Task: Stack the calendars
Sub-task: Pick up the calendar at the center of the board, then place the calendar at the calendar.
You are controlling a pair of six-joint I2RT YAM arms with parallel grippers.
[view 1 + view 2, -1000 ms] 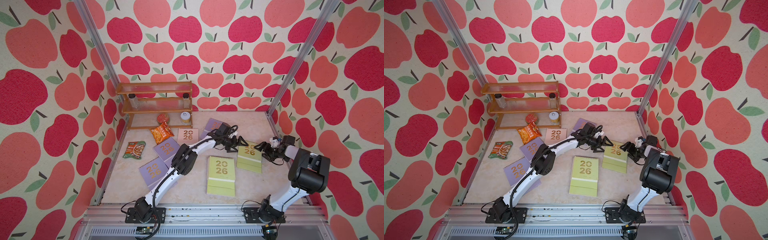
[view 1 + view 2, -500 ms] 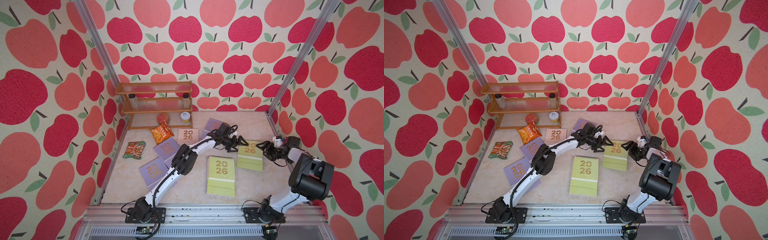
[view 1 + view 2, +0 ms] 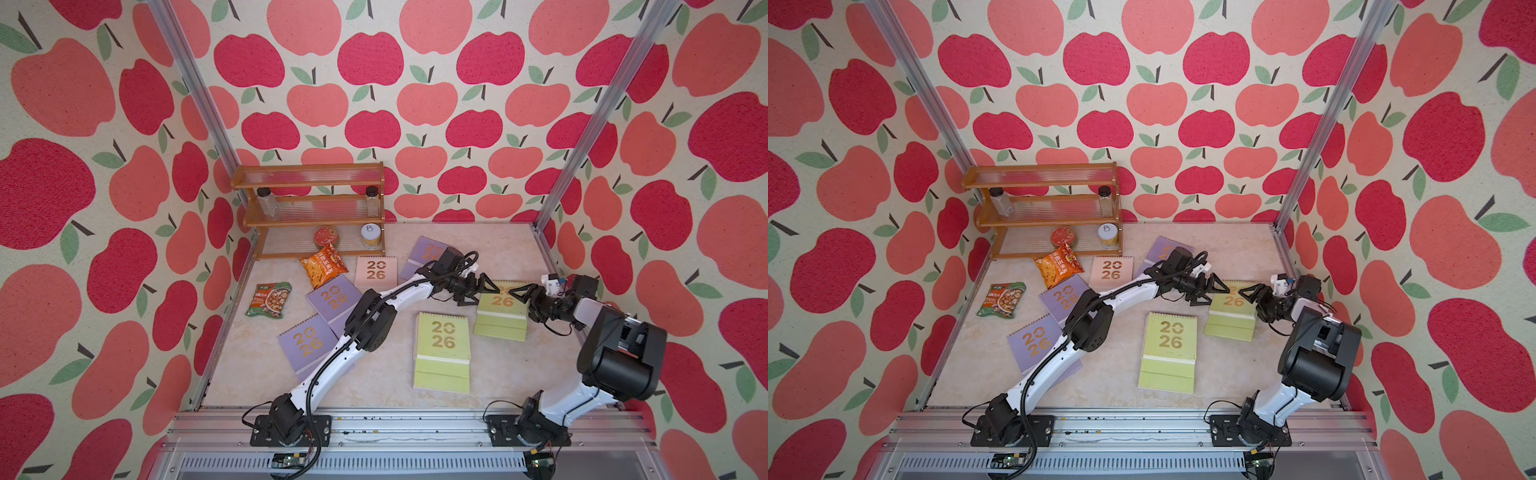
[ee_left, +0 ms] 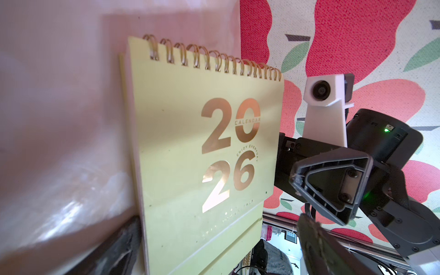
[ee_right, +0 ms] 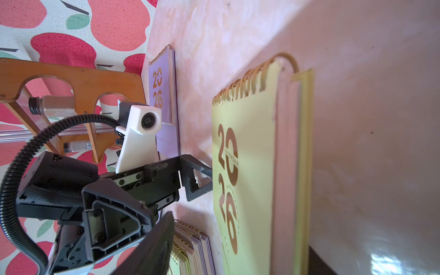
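Top views, left jaws and right jaws parted, flanking farther yellow-green calendar (image 3: 500,316)

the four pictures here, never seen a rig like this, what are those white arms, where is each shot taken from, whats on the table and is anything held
Those are two robot arms bolted to a rail at the front, each ending in a two-fingered pincer. Two pictures come from a pair of cameras overhead and show nearly the same scene. The other two come from a small camera on each arm's wrist, so they look tilted and very close.

On the table lie flat spiral-bound 2026 calendars: lilac calendars, a pink calendar, a near yellow-green calendar and a far yellow-green calendar. There are also an orange snack packet, a green snack packet and a wooden shelf.

The left pincer and right pincer face each other across the far yellow-green calendar, jaws apart. Nothing looks gripped yet.
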